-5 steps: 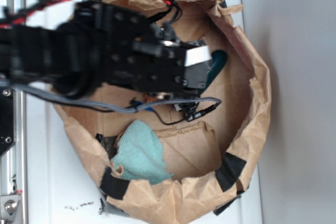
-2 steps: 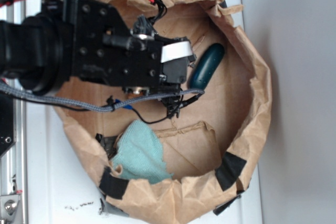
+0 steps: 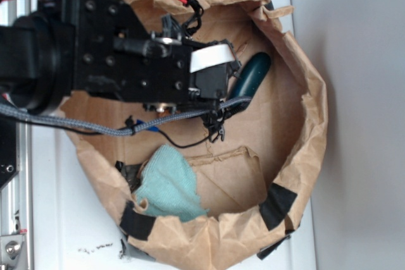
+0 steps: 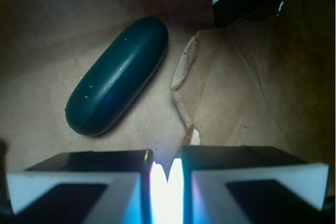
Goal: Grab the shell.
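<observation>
In the wrist view only the shell's (image 4: 190, 136) thin orange-tan tail and a pale bit beside it show, poking out just past the tips of my gripper (image 4: 167, 156). The jaws stand close together with a narrow, glaring gap, shut on the shell. The rest of the shell is hidden behind the fingers (image 4: 236, 156). Seen from the exterior camera, my gripper (image 3: 212, 71) hangs over the upper left floor of the brown paper bag (image 3: 310, 93), and the arm's black body hides the shell.
A dark green capsule (image 3: 250, 80) lies just right of the gripper, also seen ahead on the left as the same capsule (image 4: 118, 74). A teal cloth (image 3: 168, 184) sits at the bag's lower left. A torn paper flap (image 4: 181, 82) lies ahead.
The arm has moved left, uncovering the green capsule it partly hid a second ago. The capsule and cloth have not moved.
</observation>
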{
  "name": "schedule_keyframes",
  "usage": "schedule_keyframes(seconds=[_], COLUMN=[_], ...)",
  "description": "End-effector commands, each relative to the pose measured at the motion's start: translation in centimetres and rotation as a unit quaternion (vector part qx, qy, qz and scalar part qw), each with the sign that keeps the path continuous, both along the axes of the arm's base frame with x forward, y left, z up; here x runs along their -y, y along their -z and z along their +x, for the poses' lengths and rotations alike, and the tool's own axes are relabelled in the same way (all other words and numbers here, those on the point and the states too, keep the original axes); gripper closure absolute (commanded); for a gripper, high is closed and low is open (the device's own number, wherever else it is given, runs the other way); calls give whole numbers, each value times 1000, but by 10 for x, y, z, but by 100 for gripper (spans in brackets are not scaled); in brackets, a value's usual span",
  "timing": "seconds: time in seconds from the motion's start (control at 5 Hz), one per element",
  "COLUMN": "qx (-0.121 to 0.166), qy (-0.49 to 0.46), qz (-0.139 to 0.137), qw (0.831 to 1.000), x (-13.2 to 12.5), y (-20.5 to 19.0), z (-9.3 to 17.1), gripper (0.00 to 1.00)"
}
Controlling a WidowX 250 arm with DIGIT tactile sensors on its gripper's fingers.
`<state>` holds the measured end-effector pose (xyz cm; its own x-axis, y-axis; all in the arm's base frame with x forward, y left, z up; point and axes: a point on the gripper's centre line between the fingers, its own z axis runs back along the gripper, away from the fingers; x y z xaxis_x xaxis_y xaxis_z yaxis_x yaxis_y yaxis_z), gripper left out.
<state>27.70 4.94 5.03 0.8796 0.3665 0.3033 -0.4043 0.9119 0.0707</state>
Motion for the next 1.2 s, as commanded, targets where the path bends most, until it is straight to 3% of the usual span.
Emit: schedule_keyframes(seconds=[0.0,0.2,0.4,0.6,0.8,1.0], qx=[17,-46,-76,-84,-70,-81], qy=[-23,-9,-11,-4,2,6], qz=[-43,-60,-71,-83,-99,-96], qw=[999,997,995,993,993,992], x=[-17,-21,-21,-17,-14,-8], y=[-58,-73,-73,-58,-39,-17], z=[6,-6,-12,-16,-13,-10], gripper=[97,0,0,0,0,0])
